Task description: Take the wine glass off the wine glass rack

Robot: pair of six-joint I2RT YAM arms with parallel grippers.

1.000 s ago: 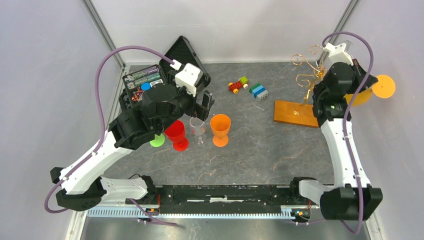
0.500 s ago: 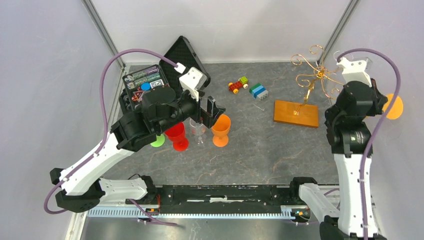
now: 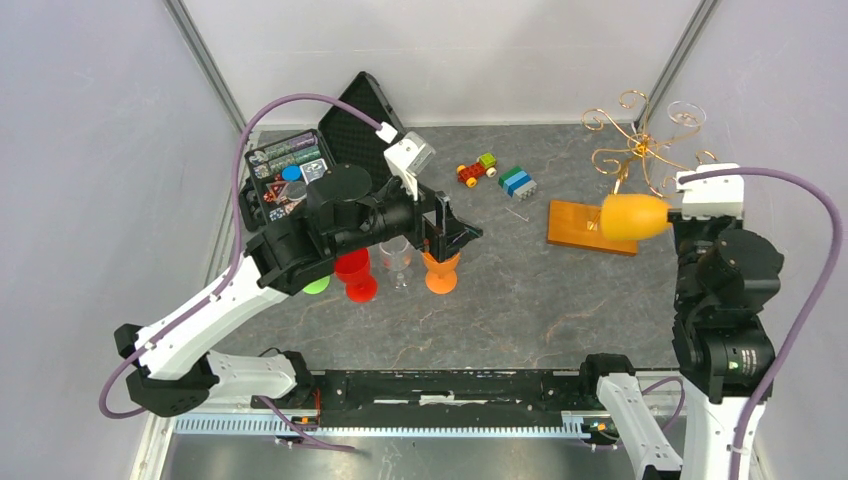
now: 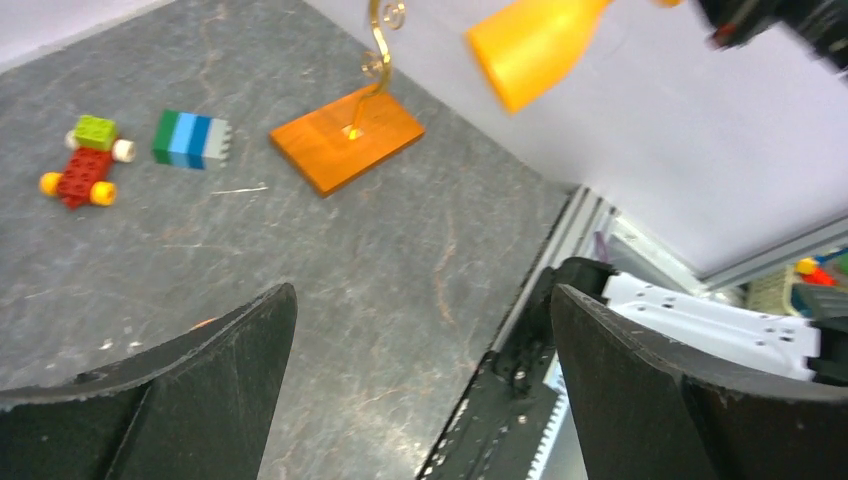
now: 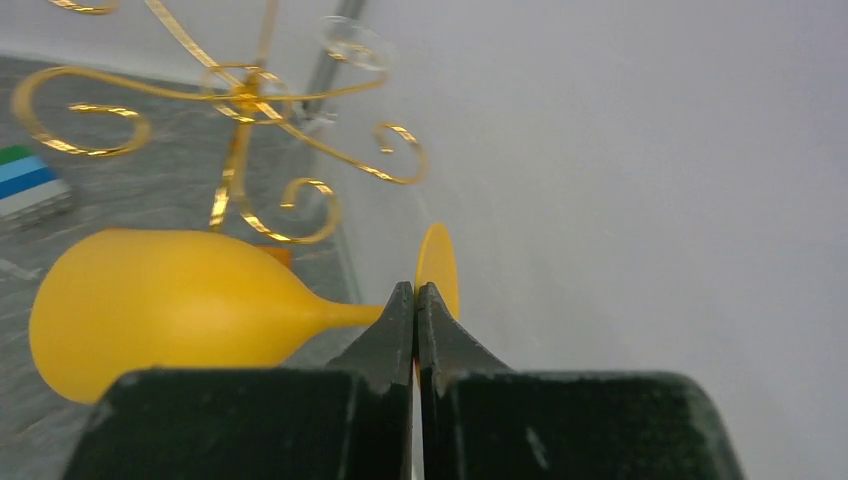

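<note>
My right gripper (image 5: 414, 300), clamped on the stem, holds the yellow wine glass (image 3: 633, 216) sideways at 3 o'clock, apparently free of the wine glass rack (image 3: 582, 226) at 2 o'clock; my left gripper (image 4: 422, 300) gapes empty, out of the way.

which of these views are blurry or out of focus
Top view: sharp and evenly lit. Left wrist view: the yellow glass is smeared at the top edge. Right wrist view: the gold rack is out of focus, and the right claw on the glass stem is sharp.
</note>
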